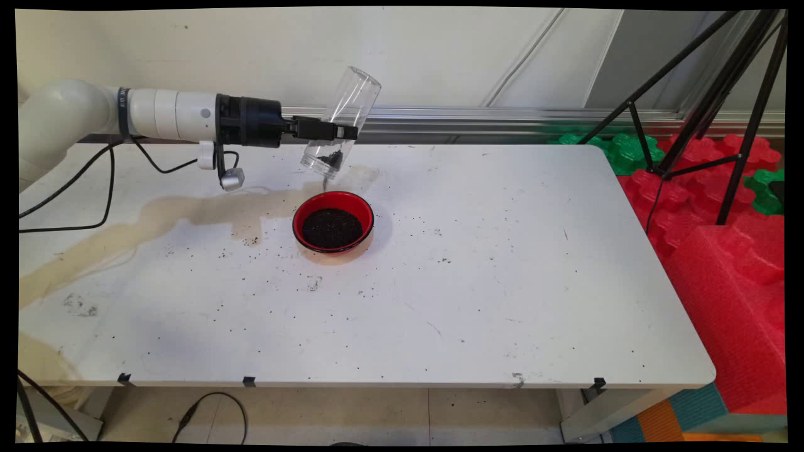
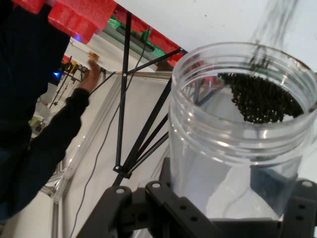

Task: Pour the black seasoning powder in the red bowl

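My gripper (image 1: pixel 342 132) is shut on a clear plastic jar (image 1: pixel 342 119), held above the table and tipped with its open mouth down and to the left. Small dark grains (image 1: pixel 330 157) lie at the jar's mouth, and a thin stream of them falls toward the red bowl (image 1: pixel 333 221) right below. The bowl stands on the white table (image 1: pixel 502 263) and holds a layer of the same dark grains. In the hand view the jar (image 2: pixel 237 144) fills the right side, with dark grains (image 2: pixel 260 99) heaped against its rim.
Loose grains are scattered on the table around the bowl. A brownish stain (image 1: pixel 157 220) spreads across the table's left part. A black tripod (image 1: pixel 710 100) and red and green foam blocks (image 1: pixel 728 251) stand to the right of the table. Black cables (image 1: pixel 94 188) hang from the arm.
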Controlling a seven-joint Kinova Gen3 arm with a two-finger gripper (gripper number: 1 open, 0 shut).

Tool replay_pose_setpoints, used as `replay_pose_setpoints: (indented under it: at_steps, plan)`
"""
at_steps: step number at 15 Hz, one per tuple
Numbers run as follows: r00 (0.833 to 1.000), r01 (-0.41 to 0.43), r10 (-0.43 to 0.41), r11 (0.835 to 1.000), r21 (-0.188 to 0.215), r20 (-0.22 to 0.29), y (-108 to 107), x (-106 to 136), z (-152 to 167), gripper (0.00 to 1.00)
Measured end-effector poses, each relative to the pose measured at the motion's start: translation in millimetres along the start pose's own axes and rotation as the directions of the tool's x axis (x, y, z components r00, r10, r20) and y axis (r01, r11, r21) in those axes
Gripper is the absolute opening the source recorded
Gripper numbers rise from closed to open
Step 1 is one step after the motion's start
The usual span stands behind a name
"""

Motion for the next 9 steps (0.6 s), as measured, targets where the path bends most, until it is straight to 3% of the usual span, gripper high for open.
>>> replay_pose_setpoints:
  at_steps: [9]
  plan:
    - [0.999,-0.041,0.041,0.999,0.024,0.031,-6.6,-3.0,-1.2,0.00]
